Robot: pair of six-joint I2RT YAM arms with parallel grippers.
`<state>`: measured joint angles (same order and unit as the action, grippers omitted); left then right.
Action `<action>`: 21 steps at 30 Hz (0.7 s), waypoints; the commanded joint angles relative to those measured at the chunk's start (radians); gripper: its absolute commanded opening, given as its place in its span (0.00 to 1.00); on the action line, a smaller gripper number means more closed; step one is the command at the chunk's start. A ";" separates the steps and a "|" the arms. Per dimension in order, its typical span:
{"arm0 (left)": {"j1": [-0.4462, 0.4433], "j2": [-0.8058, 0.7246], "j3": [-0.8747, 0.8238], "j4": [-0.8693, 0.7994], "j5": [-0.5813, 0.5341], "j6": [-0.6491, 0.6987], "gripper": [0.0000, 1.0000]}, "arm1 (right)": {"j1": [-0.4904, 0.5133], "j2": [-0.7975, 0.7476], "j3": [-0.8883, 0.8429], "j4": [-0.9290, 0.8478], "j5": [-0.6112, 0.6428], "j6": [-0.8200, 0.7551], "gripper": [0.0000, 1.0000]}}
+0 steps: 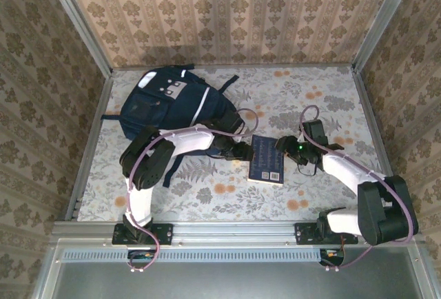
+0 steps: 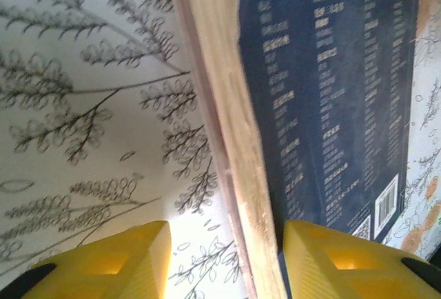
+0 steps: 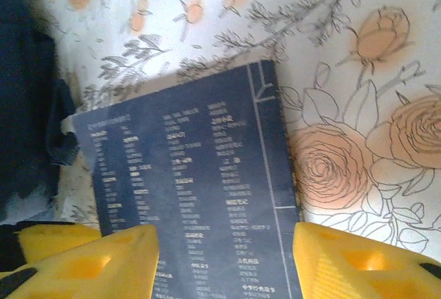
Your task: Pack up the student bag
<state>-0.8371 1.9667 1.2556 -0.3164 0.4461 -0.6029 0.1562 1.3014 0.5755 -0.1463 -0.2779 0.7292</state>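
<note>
Left arm (image 1: 141, 201) and right arm (image 1: 348, 170): white links, bulky black joint housings, black base plates (image 1: 142, 233). Thin mauve cable (image 1: 415, 220) runs along each arm, and there is a small green light (image 1: 301, 149) on the right wrist. Pincer fingers (image 2: 103, 264) are bright yellow, blocky, with moulded hollows.

The student bag (image 1: 165, 102) lies at the far left of the floral-patterned bench (image 1: 344, 106). A navy book (image 1: 267, 161) lies flat near the bench centre. The left pincer (image 1: 242, 153) is at the book's left edge. The right pincer (image 1: 285, 145) is at its right edge, near the far corner.
</note>
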 commanded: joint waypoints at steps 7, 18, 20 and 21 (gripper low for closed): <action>-0.010 0.046 0.063 0.013 0.062 -0.003 0.45 | 0.034 0.118 -0.032 0.027 -0.072 -0.008 0.47; -0.023 0.069 0.117 0.013 0.120 -0.003 0.46 | 0.091 0.228 -0.043 0.163 -0.207 0.042 0.48; -0.023 0.066 0.117 0.026 0.138 -0.007 0.39 | 0.100 0.234 -0.043 0.175 -0.204 0.047 0.49; -0.023 0.064 0.117 0.032 0.143 -0.010 0.37 | 0.103 0.238 -0.043 0.176 -0.203 0.047 0.49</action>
<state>-0.8494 2.0212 1.3369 -0.3069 0.5304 -0.6090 0.1867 1.4353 0.5549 -0.1040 -0.3248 0.7479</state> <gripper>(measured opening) 0.377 0.485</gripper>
